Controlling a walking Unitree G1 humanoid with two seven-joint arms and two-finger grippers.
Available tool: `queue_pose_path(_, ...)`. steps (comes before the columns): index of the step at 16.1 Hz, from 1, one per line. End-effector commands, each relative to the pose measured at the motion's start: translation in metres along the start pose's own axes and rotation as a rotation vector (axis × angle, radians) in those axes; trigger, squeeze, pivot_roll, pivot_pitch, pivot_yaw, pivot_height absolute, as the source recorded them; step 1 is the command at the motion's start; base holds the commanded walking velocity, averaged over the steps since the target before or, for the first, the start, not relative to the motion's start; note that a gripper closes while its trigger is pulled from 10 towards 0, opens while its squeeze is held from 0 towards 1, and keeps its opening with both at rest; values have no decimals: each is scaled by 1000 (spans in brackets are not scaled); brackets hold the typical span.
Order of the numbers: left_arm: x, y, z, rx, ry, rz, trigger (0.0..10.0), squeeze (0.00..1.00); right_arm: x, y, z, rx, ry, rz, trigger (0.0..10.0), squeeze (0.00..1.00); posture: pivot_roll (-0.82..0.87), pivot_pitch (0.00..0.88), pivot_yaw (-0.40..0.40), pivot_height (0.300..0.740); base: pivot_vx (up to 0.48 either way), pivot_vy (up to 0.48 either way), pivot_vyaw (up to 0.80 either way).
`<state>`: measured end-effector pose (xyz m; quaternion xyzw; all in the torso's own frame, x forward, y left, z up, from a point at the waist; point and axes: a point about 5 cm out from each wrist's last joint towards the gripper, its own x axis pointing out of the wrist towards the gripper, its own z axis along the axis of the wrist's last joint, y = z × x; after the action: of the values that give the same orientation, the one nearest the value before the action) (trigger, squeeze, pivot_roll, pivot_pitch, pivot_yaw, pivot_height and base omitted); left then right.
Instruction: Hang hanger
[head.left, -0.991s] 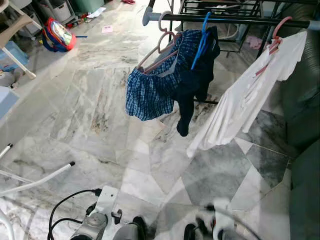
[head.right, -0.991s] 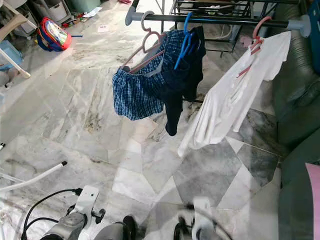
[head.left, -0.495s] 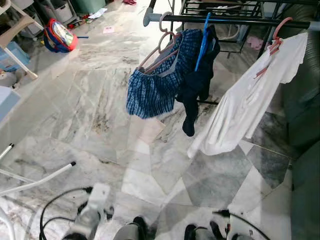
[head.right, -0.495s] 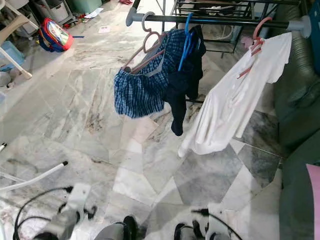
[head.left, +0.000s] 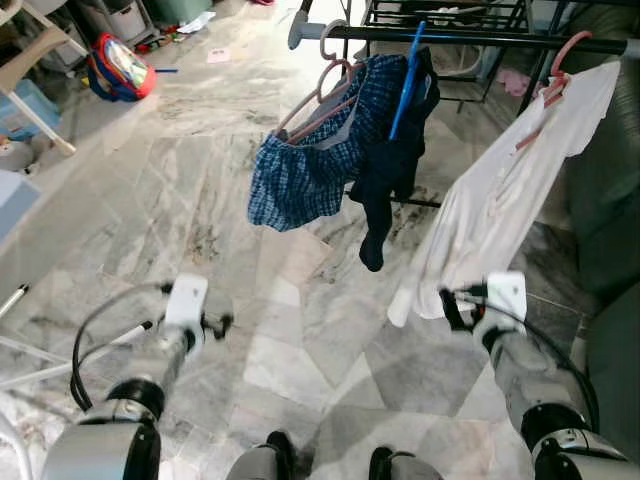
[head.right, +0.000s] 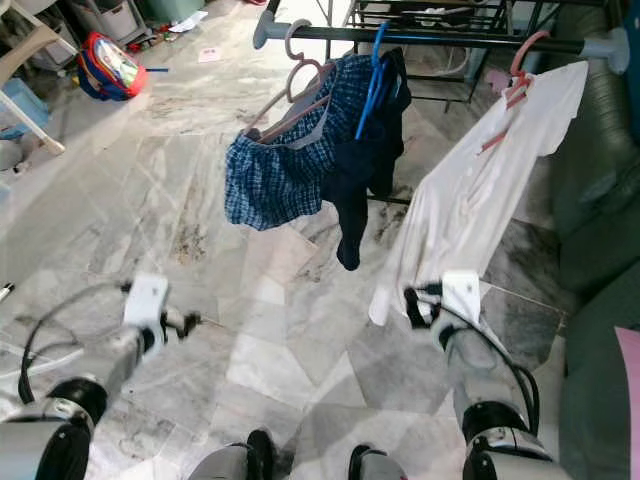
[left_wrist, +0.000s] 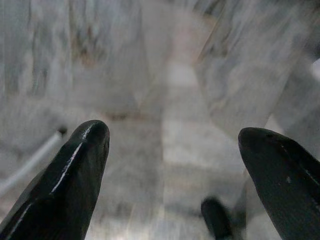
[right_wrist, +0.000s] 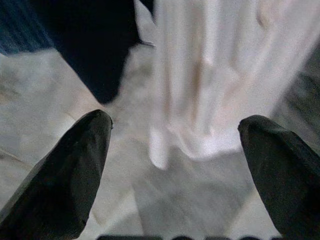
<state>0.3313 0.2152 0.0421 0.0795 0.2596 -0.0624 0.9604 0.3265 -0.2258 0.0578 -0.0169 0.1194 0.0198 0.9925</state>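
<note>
A black rail (head.left: 470, 38) carries three hangers. A pink hanger (head.left: 322, 95) holds blue plaid shorts (head.left: 310, 165), a blue hanger (head.left: 405, 80) holds a dark garment (head.left: 390, 170), and a red-pink hanger (head.left: 552, 75) holds a white shirt (head.left: 500, 200). My right gripper (head.left: 447, 305) is raised below the shirt's hem; in the right wrist view it (right_wrist: 175, 120) is open and empty, facing the shirt (right_wrist: 215, 70). My left gripper (head.left: 218, 322) is held over the marble floor, also open and empty (left_wrist: 171, 131).
A dark green sofa (head.left: 610, 220) stands along the right side. At the far left lie a red and blue backpack (head.left: 120, 70) and a pale chair (head.left: 35, 95). White tubes (head.left: 60, 345) lie on the floor at my left. A second black rack (head.left: 440, 15) stands behind the rail.
Both arms have come up from the bottom edge and reach forward, the right one toward the white shirt's hem. The hanging clothes have swayed slightly.
</note>
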Motion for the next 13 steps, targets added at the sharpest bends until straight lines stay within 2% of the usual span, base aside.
queue_pose_path(1,-2,2,0,3,-39,-19,10000,0,-7,4,-4,-18,-25,32,10000,0,21,240,60,740,0,0,0)
queue_pose_path(2,-2,-9,14,1,-156,-45,10000,0,-15,15,4,-22,-102,42,10000,0,19,237,63,740,0,0,0)
queue_pose_path(4,-8,-27,28,-9,-306,-90,10000,0,-30,28,10,26,-151,78,10000,0,12,240,64,740,0,0,0)
queue_pose_path(5,-19,-39,30,47,-415,-114,10000,0,-41,33,12,29,-204,61,10000,0,13,241,65,740,0,0,0)
queue_pose_path(7,-28,-44,16,-31,-422,-49,10000,0,-59,41,8,47,-240,16,10000,0,15,238,68,740,0,0,0)
queue_pose_path(9,-37,-46,3,-25,-438,14,10000,0,-76,45,-1,49,-216,-64,10000,0,4,236,61,740,0,0,0)
queue_pose_path(10,-42,-41,3,10,-462,47,10000,0,-84,41,-3,98,-206,-124,10000,0,-4,238,56,740,0,0,0)
queue_pose_path(11,-43,-35,2,-14,-448,82,10000,0,-88,39,0,94,-209,-136,10000,0,-9,243,56,740,0,0,0)
queue_pose_path(13,-46,-37,2,16,-463,71,10000,0,-91,38,4,89,-218,-117,10000,0,-23,250,60,740,0,0,0)
